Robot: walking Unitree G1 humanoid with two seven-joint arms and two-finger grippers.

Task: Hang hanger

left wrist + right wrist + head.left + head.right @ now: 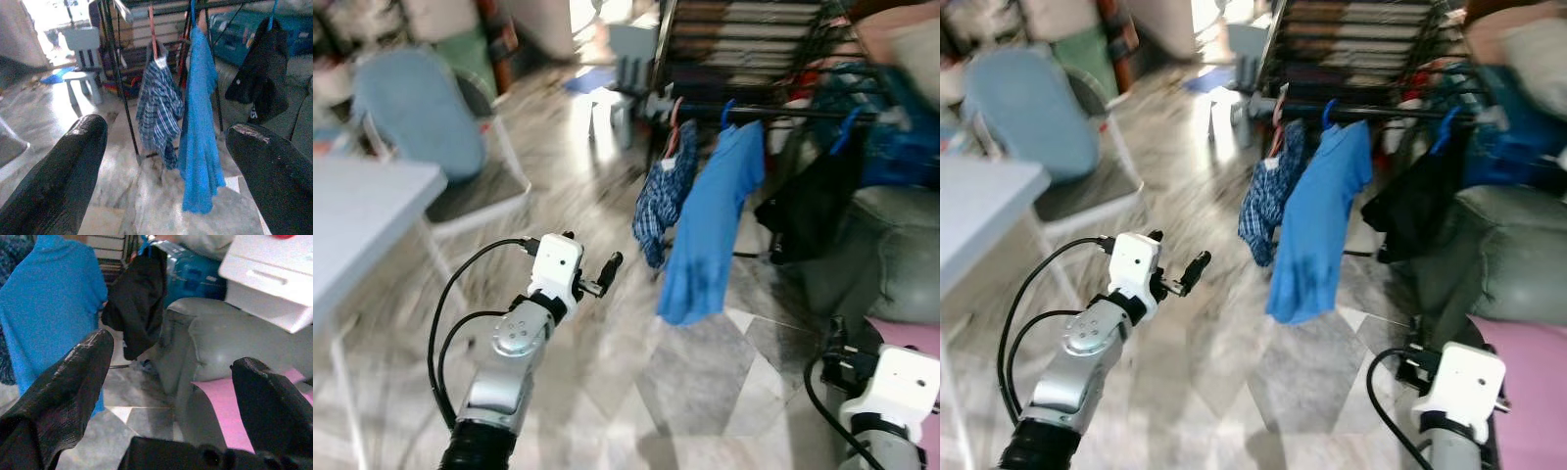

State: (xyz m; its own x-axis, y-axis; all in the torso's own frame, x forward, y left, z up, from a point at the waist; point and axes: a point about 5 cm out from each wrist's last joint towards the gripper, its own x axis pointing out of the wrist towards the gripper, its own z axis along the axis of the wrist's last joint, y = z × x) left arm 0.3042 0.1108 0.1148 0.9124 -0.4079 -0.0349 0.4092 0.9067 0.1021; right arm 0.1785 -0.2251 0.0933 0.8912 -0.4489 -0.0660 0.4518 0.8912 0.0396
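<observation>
In the left eye view, a black clothes rack (744, 59) stands ahead on the marbled tile floor (607, 323). From its front rail (773, 113) hang a plaid shirt (664, 196) on a pink hanger (675, 122), a blue shirt (715, 225) on a blue hanger (727, 110) and a black garment (813, 201) on another blue hanger (849, 127), side by side along the rail. The left arm reaches forward toward the rack, its left tool (607, 266) well short of the clothes. A white surface (362, 215) lies at the left edge with a blue-backed chair (421, 113) behind it, and a small white plastic chair (612, 108) stands farther back in bright light.

In the right eye view, a grey sofa (1508, 255) sits on the right, with a pink cloth (1533, 382) near the right arm's white wrist housing; the right arm is held low beside it.

In the left wrist view, the left tool (164, 147) is released and holds nothing; between its two black fingers (58, 176) the plaid and blue shirts hang from the rail.

In the right wrist view, the right tool (171, 382) is likewise spread wide and bare, aimed past the blue shirt and black garment toward the sofa, with a white drawer unit (274, 279) above it.
</observation>
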